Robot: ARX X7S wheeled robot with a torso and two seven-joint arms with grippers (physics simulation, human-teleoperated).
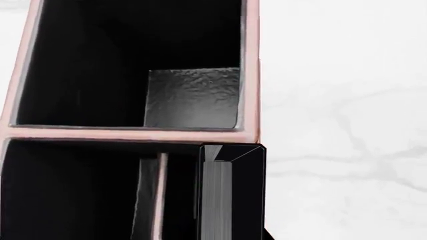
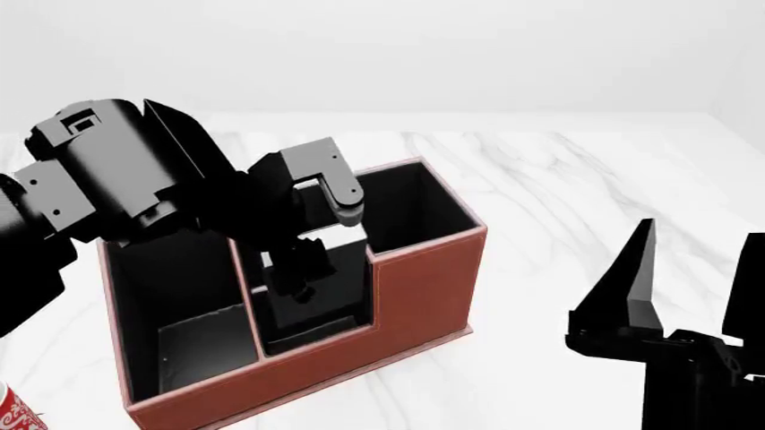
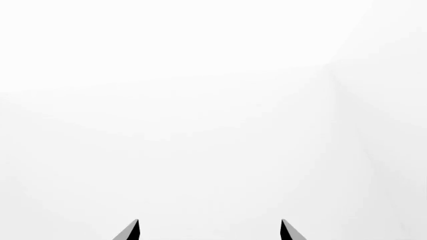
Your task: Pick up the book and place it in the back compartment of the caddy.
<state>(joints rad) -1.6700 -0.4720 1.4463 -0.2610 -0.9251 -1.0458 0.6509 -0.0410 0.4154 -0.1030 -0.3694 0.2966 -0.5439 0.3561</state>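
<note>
The book (image 1: 230,192) stands upright inside the one caddy (image 2: 407,296), against its outer wall, just behind a cross divider. Your left end effector (image 2: 299,282) reaches down into that middle cell; you cannot tell whether it pinches the book. Your right end effector (image 2: 693,278) hangs spread, well apart, above the marble bench (image 2: 574,197). One red mug (image 2: 14,412) peeks in beside the caddy.

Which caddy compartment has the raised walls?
The back compartment, at the caddy's far end: its rim steps up above the rest. The wide cell with a grey floor patch and the narrow cell under the left tool are lower.
</note>
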